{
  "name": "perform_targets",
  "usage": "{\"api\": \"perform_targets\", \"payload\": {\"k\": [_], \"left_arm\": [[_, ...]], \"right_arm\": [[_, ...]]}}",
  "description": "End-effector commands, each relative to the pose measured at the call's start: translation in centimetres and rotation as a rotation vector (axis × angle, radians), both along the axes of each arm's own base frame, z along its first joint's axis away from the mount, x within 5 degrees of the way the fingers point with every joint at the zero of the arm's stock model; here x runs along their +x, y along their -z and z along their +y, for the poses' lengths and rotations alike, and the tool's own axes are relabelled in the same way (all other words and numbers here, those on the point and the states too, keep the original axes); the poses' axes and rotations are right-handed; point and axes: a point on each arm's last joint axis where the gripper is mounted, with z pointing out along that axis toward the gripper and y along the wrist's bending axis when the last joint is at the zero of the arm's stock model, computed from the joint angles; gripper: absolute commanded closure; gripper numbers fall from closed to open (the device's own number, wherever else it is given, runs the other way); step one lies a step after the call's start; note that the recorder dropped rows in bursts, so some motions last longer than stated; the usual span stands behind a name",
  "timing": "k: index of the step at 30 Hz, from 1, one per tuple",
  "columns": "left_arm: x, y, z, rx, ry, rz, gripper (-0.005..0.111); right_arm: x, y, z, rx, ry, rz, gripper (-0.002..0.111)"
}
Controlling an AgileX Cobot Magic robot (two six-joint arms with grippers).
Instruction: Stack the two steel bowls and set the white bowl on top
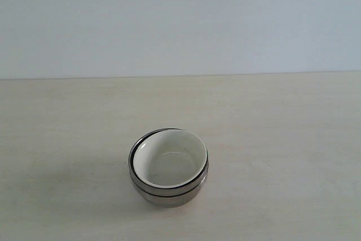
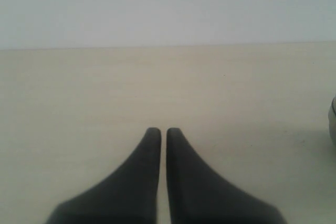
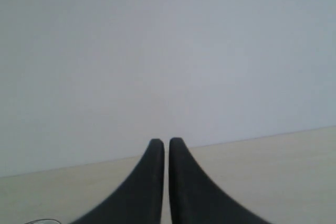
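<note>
In the exterior view the white bowl (image 1: 170, 159) sits nested, slightly tilted, inside the two steel bowls (image 1: 169, 192), which stand stacked near the table's front middle. Neither arm shows in that view. My left gripper (image 2: 164, 129) is shut with nothing between its dark fingers; it hovers over bare table, and a sliver of a steel bowl (image 2: 333, 121) shows at the frame's edge. My right gripper (image 3: 166, 140) is also shut and empty, pointing toward the wall, with a thin arc of steel rim (image 3: 42, 221) at the frame's lower corner.
The pale wooden table (image 1: 282, 139) stretches around the stack on all sides. A plain light wall (image 1: 180, 21) rises behind its far edge.
</note>
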Motion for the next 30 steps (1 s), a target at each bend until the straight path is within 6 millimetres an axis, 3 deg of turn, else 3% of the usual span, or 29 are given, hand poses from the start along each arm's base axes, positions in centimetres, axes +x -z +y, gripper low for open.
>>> {"api": "perform_targets", "payload": {"k": [1, 6, 23, 28, 30], "left_arm": [[-0.01, 0.12, 0.0, -0.006, -0.002, 0.002, 0.103], [-0.01, 0.12, 0.0, -0.006, -0.002, 0.002, 0.103], [-0.01, 0.12, 0.0, -0.006, -0.002, 0.002, 0.103], [-0.01, 0.12, 0.0, -0.006, -0.002, 0.002, 0.103], [-0.01, 0.12, 0.0, -0.006, -0.002, 0.002, 0.103]], "right_arm": [[0.06, 0.93, -0.07, -0.023, 0.018, 0.01, 0.108], [0.19, 1.78, 0.08, 0.006, -0.005, 0.032, 0.108], [0.01, 1.11, 0.5, 0.14, -0.076, -0.02, 0.108], [0.06, 1.11, 0.2, 0.084, -0.032, -0.031, 0.108], [0.22, 1.89, -0.07, 0.057, 0.006, 0.051, 0.108]]}}
